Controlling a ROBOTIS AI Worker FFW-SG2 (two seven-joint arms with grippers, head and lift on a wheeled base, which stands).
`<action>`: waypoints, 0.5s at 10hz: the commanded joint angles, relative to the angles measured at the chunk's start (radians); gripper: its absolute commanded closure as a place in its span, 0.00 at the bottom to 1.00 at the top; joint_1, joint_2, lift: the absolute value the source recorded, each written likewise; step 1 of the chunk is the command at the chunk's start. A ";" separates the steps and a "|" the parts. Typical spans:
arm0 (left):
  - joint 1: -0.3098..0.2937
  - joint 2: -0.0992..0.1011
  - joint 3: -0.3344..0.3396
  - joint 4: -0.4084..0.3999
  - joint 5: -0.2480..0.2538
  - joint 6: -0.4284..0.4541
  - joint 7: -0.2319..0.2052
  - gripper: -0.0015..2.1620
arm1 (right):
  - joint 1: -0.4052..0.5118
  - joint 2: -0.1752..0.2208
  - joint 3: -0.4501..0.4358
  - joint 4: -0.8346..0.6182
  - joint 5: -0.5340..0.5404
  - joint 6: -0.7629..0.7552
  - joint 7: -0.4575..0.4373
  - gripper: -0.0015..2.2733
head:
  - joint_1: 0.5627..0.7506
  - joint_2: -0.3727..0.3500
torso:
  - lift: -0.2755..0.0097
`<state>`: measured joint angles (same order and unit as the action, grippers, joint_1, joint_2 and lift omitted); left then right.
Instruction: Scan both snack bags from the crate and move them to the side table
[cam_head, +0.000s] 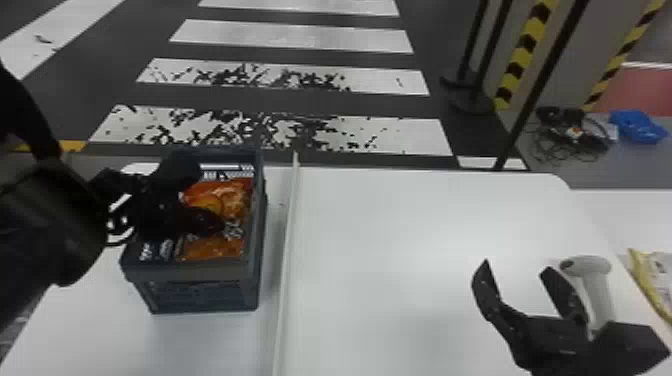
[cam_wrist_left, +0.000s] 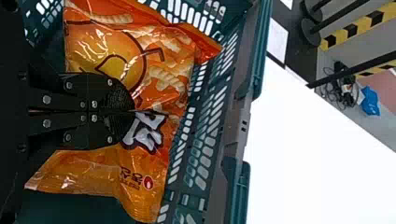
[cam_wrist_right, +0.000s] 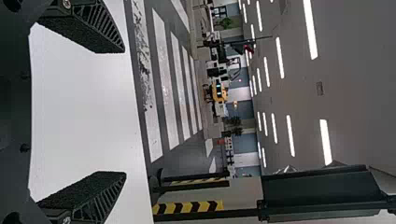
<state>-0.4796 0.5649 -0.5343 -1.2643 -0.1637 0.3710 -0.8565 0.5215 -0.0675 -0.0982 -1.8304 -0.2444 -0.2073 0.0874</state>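
Pinching one crinkled, glossy orange snack bag (cam_head: 220, 192), the left claw (cam_head: 214, 224) is clenched inside one rigid plastic crate (cam_head: 195, 272) with slotted walls. The right claw (cam_head: 516, 266) is released, its two ridged black fingers well apart above one smooth white surface (cam_head: 380, 225); near it is one pale, rounded scanner (cam_head: 586, 266), and farther right, one partly visible yellow-edged bag (cam_head: 654, 280).

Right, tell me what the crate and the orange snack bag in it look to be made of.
The crate: rigid molded plastic by its look, with a fairly smooth, low sheen; the sign is its walls of regular slots.
The orange snack bag: thin, glossy printed film, given its bright highlights and creases; whether it is foil-lined, I cannot tell.
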 joint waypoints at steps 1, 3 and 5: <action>0.016 0.009 0.030 -0.026 0.006 0.000 0.001 0.99 | 0.000 0.000 0.000 0.003 -0.001 -0.002 0.000 0.02 | 0.70 0.45 | 0.62; 0.032 0.021 0.063 -0.056 0.012 -0.004 -0.010 0.99 | 0.000 0.002 0.000 0.005 -0.001 -0.002 0.000 0.02 | 0.70 0.45 | 0.62; 0.064 0.043 0.106 -0.099 0.023 0.000 -0.032 0.99 | 0.000 0.003 0.002 0.005 -0.001 -0.002 0.000 0.02 | 0.70 0.46 | 0.62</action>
<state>-0.4244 0.6015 -0.4401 -1.3516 -0.1443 0.3697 -0.8871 0.5213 -0.0651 -0.0978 -1.8254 -0.2454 -0.2090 0.0874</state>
